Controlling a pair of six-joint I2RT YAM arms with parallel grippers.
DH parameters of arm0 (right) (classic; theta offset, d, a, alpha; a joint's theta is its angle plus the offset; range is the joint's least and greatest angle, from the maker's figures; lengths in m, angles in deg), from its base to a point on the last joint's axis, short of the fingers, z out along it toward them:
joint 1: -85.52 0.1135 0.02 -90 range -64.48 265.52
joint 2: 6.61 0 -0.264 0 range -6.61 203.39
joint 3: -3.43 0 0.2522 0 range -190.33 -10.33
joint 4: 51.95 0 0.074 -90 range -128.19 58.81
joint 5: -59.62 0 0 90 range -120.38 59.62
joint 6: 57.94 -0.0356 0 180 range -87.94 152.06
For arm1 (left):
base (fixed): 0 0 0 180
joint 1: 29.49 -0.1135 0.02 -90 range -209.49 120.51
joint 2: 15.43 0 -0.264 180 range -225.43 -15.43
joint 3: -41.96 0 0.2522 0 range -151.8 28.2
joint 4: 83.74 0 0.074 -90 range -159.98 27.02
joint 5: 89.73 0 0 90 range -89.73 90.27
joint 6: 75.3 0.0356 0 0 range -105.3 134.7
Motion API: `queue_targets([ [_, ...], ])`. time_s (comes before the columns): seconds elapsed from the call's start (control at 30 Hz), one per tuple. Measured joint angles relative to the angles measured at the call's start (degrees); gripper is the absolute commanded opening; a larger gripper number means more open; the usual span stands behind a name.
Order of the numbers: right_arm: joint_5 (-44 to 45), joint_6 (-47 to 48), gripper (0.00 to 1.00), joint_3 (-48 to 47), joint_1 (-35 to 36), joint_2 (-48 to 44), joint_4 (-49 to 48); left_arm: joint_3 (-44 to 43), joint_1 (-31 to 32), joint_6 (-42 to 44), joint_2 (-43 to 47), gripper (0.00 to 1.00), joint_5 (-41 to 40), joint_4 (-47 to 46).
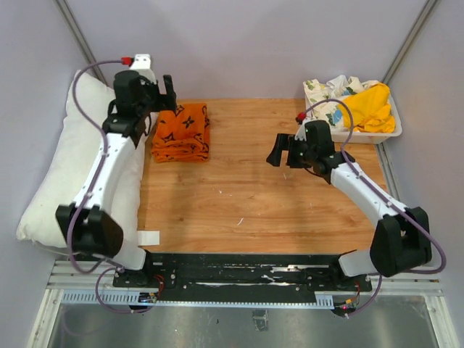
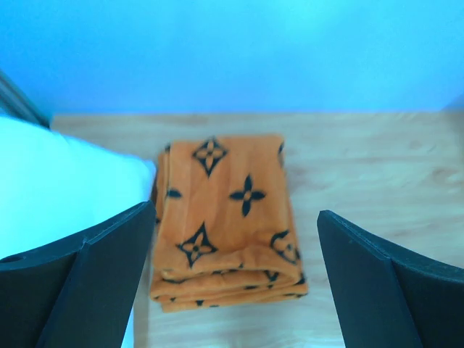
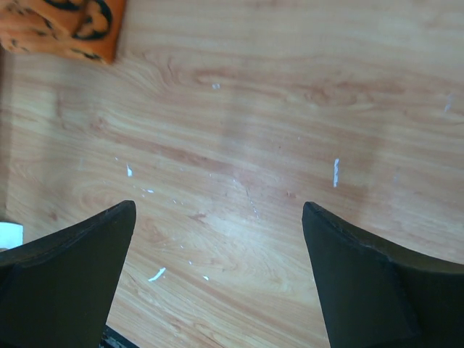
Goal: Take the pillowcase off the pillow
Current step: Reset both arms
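The orange pillowcase [image 1: 182, 133] with black motifs lies folded in a neat stack on the wooden table, off the pillow. The plain white pillow [image 1: 69, 170] rests bare along the table's left edge. My left gripper [image 1: 164, 93] hovers open high above the folded pillowcase [image 2: 228, 221], with the pillow [image 2: 58, 181] to its left in the wrist view; nothing is between its fingers. My right gripper [image 1: 279, 151] is open over bare wood at the table's middle right, holding nothing. A corner of the pillowcase [image 3: 65, 29] shows at the top left of the right wrist view.
A white bin [image 1: 362, 135] at the back right holds a yellow cloth [image 1: 370, 107] and a white floral-print cloth [image 1: 330, 88]. A small white tag [image 1: 148, 238] lies near the front left of the wooden table [image 1: 246, 210]. Grey walls enclose the back and sides.
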Motion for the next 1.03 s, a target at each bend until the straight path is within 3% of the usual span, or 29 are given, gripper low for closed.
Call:
queue_targets([
  [0.23, 7.3, 1.55, 0.98, -0.61, 0.0, -15.04, 0.81, 6.99, -1.33, -5.68, 21.62, 0.99, 2.78, -3.13],
  [0.43, 15.02, 2.27, 0.98, 4.13, 0.0, -25.92, 0.55, 19.41, -2.27, -10.4, 29.2, 0.99, 7.23, -4.98],
  [0.63, 21.35, 3.43, 0.98, 7.98, 0.0, -29.09, 0.22, 32.59, -2.27, -11.17, 37.0, 0.99, 8.35, -5.2],
  [0.77, 23.43, 4.35, 0.98, 10.12, 0.0, -30.1, -2.34, 33.9, -2.27, -11.17, 41.42, 0.99, 8.41, -8.22],
  [1.03, 24.57, 5.88, 0.98, 10.49, 0.0, -25.83, -4.48, 35.39, -2.27, -11.37, 41.81, 0.99, 8.44, -13.27],
])
